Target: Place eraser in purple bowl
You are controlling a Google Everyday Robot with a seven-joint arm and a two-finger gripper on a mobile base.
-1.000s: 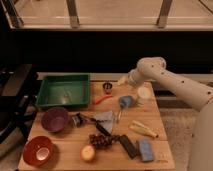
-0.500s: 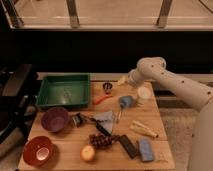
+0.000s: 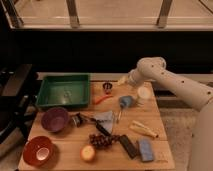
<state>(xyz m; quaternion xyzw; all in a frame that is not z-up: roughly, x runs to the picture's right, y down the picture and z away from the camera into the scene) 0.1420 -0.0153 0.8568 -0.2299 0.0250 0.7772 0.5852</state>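
Dark panelling is running across the far side of the room, with a bright window strip glowing above it. Nearer to me a wooden worktop (image 3: 67, 145) is carrying a scatter of things. From the right a white robot arm (image 3: 172, 84) is reaching in over the far right corner, and its tool (image 3: 122, 80) is hanging above the far edge, left of a white cup (image 3: 144, 93). I cannot tell from where I am standing whether the tool is open or closed; nothing is showing in it.

On the far left a green tray (image 3: 64, 91) is sitting square to the edge. Just near of it the purple bowl (image 3: 55, 119) is resting upright, and nearer still, at the left corner, a red bowl (image 3: 39, 150) is doing the same.

In the middle a grey-blue cloth (image 3: 106, 117) is lying crumpled, with a bunch of dark grapes (image 3: 102, 140) near of it and a round yellow fruit (image 3: 88, 153) at the near edge. A pale yellow stick-like item (image 3: 144, 129) is lying slantwise to the right.

The eraser (image 3: 128, 146) is lying flat on the worktop toward the near right, well apart from the purple bowl and just beside a blue-grey block (image 3: 146, 150) on its right.
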